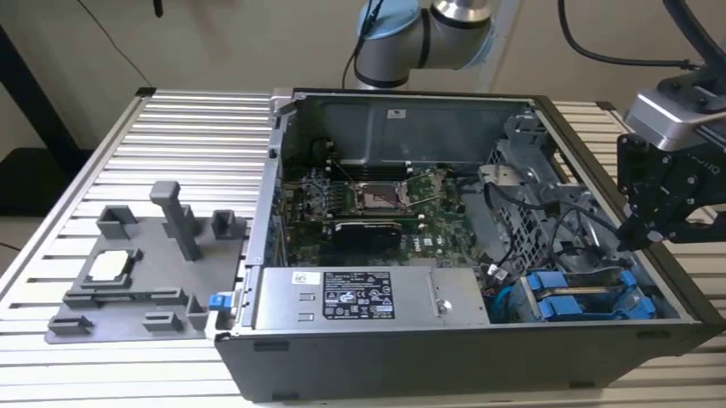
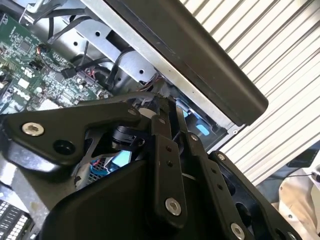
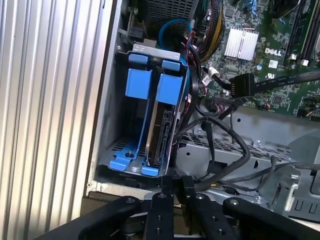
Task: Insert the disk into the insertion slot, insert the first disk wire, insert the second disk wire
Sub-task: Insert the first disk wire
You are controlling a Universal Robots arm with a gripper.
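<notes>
1. The pincer (image 3: 177, 184) is nearest in the first wrist view. Its fingers are nearly closed, most likely on something thin, directly in line with the drive cage (image 3: 111, 125). In the exterior view the pincer (image 1: 641, 229) hangs over the case edge on the exterior view's right.
2. The disk (image 3: 161, 130) stands on edge inside the insertion slot (image 3: 175, 115). Its blue carrier tab (image 3: 170, 90) sits level with the neighbouring carrier (image 3: 138, 82), so the disk is probably fully seated.
3. Black cables (image 3: 225, 145) loop loosely just beside the cage, within reach of the disk's end. A flat black connector (image 3: 243, 85) lies free over the board edge and appears unplugged, so the wiring steps look undone.
4. The motherboard (image 3: 260, 60) lies beyond the cables.
5. The power-supply box (image 1: 352, 296) adjoins the cage in the exterior view.
6. The slatted worktop (image 1: 193, 127) carries the case and a grey fixture plate (image 1: 125, 280).
</notes>
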